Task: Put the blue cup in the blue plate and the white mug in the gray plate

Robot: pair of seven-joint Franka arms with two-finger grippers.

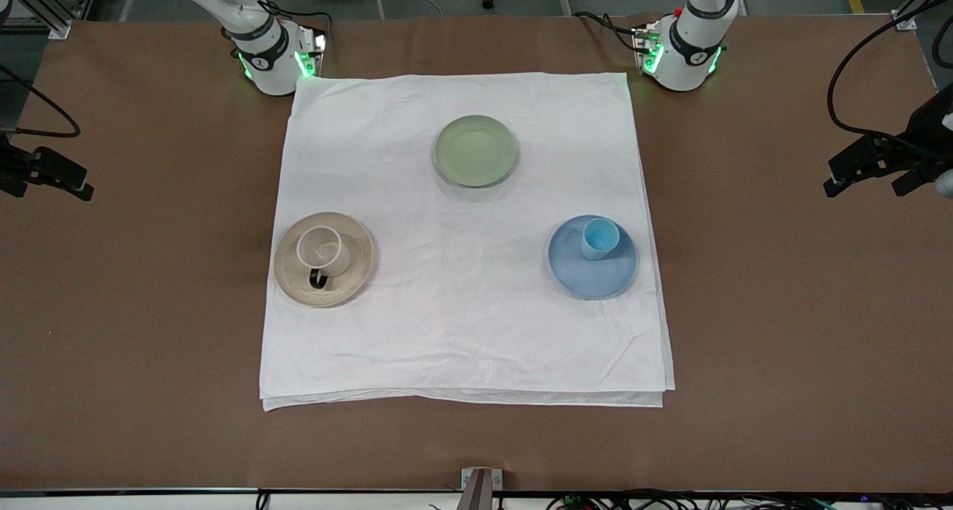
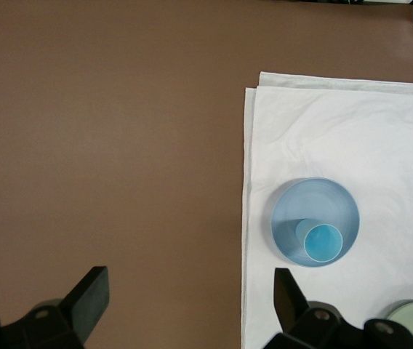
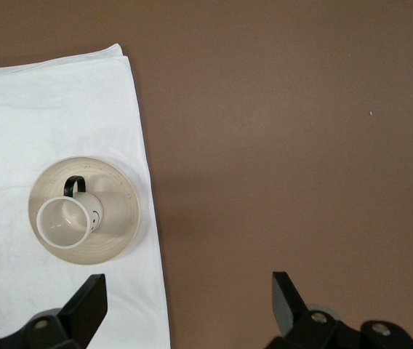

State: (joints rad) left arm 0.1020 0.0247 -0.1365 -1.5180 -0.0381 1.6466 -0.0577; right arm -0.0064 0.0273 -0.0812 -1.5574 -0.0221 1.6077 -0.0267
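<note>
The blue cup (image 1: 599, 237) is sitting upright in the blue plate (image 1: 593, 278); the white mug (image 1: 322, 251) is resting in the gray plate (image 1: 287, 264); both grippers, left gripper (image 2: 188, 305) and right gripper (image 3: 188, 305), are hanging wide apart and empty over bare table; judged best: keeping clear, disturbing nothing.

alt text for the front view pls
A blue cup stands on a blue plate and a white mug on a gray plate, both on a white cloth with a green plate.
</note>
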